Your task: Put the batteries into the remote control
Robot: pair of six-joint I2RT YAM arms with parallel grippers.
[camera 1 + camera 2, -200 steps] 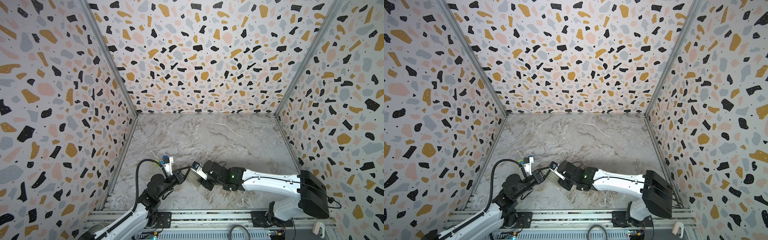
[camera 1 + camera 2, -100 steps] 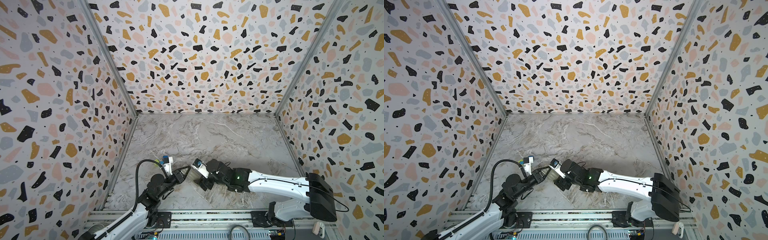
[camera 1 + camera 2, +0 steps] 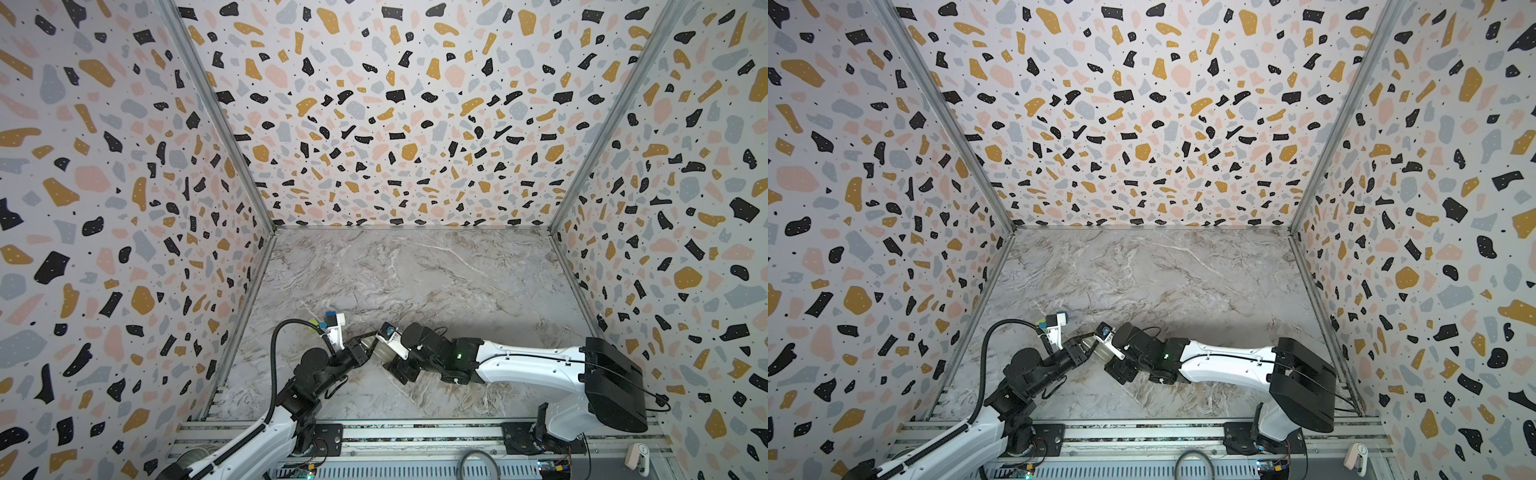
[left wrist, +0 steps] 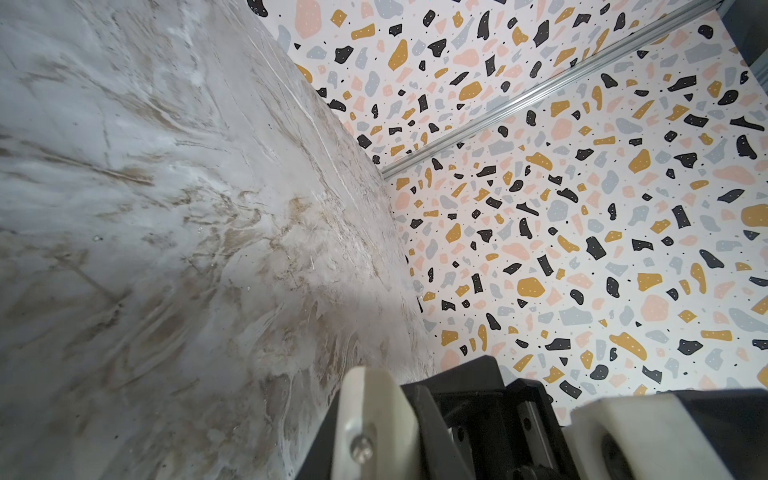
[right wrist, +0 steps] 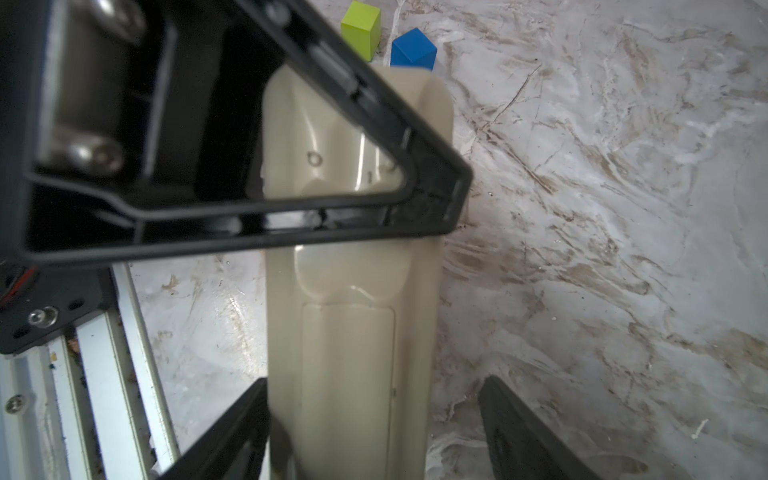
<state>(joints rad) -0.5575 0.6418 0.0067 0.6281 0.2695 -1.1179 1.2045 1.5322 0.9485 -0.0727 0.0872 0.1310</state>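
Terrazzo-patterned walls (image 3: 374, 124) enclose a grey marbled desk (image 3: 415, 282) on 3 sides. In both top views the 2 arms meet over the front half of the desk, left of its middle, with the remote control (image 3: 381, 352) between them.

The left gripper (image 3: 365, 347) is clenched on the far end of the remote control. In the right wrist view 1 of its black fingers (image 5: 291, 241) crosses the handset's off-white back. The handset (image 5: 353, 332) shows that back to the camera, with the rectangular battery cover (image 5: 349, 374) flush in its recess.

The right gripper (image 5: 374, 382) is released and straddles the near end. 1 finger (image 5: 241, 428) touches a long side of the handset. The other finger (image 5: 523, 432) stands apart from it.

A green block (image 5: 360, 27) and a blue block (image 5: 413, 52) appear just beyond the far end. They rest on the desk.
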